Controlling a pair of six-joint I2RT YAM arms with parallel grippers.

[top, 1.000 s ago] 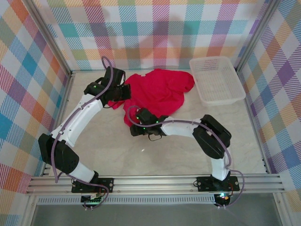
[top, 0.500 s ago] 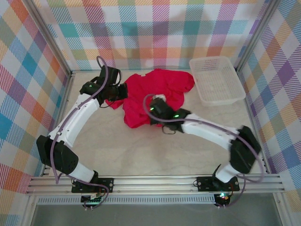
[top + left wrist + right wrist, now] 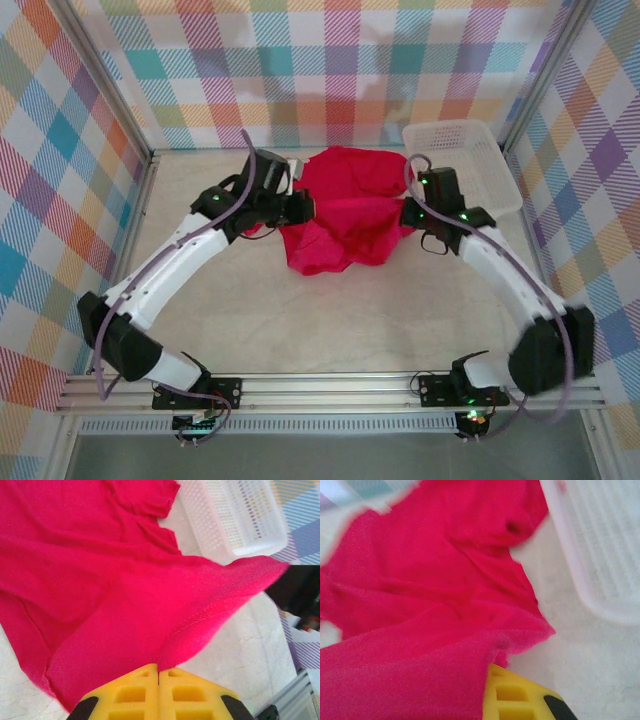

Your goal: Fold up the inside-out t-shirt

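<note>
Two robot arms hold a red t-shirt (image 3: 345,215) stretched between them over a pale table (image 3: 300,320).

The left gripper (image 3: 298,207) has its yellow fingers (image 3: 135,692) pressed together, pinching the shirt's stitched hem. The right gripper (image 3: 410,214) clamps the opposite edge, and red cloth is draped over part of its yellow fingers (image 3: 520,697). A band of fabric runs taut from one gripper to the other. Loose cloth hangs below it in a crumpled fold on the near side, and the rest of the shirt spreads toward the back wall. A white plastic basket (image 3: 470,165) sits on the table just to the right of the shirt, close to the right gripper.
</note>
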